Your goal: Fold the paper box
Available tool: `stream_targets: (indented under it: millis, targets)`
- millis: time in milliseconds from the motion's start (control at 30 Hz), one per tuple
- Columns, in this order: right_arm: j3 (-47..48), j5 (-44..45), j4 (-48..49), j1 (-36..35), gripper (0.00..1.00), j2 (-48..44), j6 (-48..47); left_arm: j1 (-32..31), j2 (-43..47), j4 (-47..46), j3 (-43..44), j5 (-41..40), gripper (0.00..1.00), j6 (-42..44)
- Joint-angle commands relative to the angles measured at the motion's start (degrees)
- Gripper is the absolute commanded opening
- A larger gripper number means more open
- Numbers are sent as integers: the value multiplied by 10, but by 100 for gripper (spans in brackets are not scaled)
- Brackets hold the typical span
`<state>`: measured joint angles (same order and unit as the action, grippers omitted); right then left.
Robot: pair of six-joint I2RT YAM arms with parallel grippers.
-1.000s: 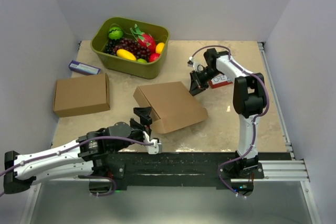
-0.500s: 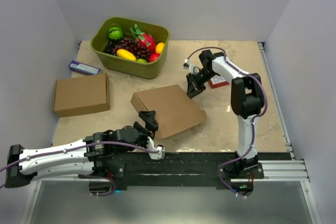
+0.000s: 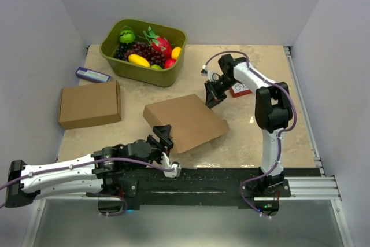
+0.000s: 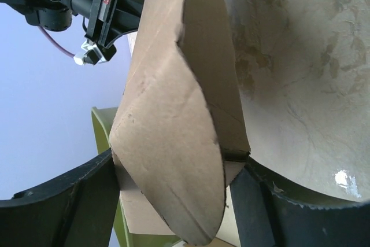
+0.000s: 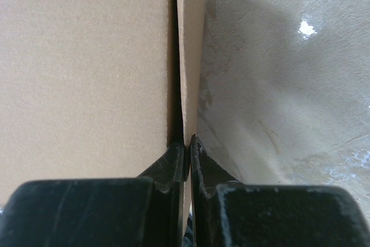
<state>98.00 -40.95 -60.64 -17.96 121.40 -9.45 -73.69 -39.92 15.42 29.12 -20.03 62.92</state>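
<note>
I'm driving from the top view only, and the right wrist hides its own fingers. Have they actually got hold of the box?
Observer: Yes. In the right wrist view, the right fingers are shut on a thin side flap at the edge of the box.
Operator: And the left fingers?
Observer: Open. In the left wrist view, the left fingers are spread wide, one on either side of the box's near end.
Operator: Is the cardboard between them flat?
Observer: No. The near panel bows outward in a curve.
</note>
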Motion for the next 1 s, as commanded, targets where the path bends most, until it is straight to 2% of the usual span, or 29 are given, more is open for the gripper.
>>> stream_targets:
  millis: [0,67,100,133,233,300,433,533,667,733,833,933,967]
  targets:
    - [4,-40,-10,-9,0,-39,8,-3,9,-21,-4,7,54,-7]
    - [4,-50,-10,-9,0,-42,6,-3,12,-23,0,15,50,-21]
    - [7,-53,-17,-8,4,-44,4,-3,13,-27,2,24,48,-38]
    - [10,-56,-18,-8,21,-47,2,-4,13,-29,6,29,47,-50]
    - [5,-52,-9,-8,48,-70,6,-1,6,-36,15,53,42,-96]
    - [4,-39,7,-3,62,-85,16,4,-9,-32,21,70,40,-135]
    - [-3,-22,82,20,82,-142,90,25,-17,-51,27,102,37,-197]
    - [-1,26,145,35,89,-173,161,71,-6,-78,24,141,36,-245]
    - [-14,63,242,49,90,-238,217,134,25,-119,5,198,36,-313]
    - [-32,109,278,52,91,-271,237,165,28,-140,-2,226,36,-335]
    - [-93,162,343,53,90,-340,234,209,27,-172,-17,260,35,-372]
    - [-204,154,447,54,88,-428,215,264,25,-168,-11,306,34,-402]
    - [-267,155,502,54,87,-454,209,277,29,-173,-14,320,34,-421]
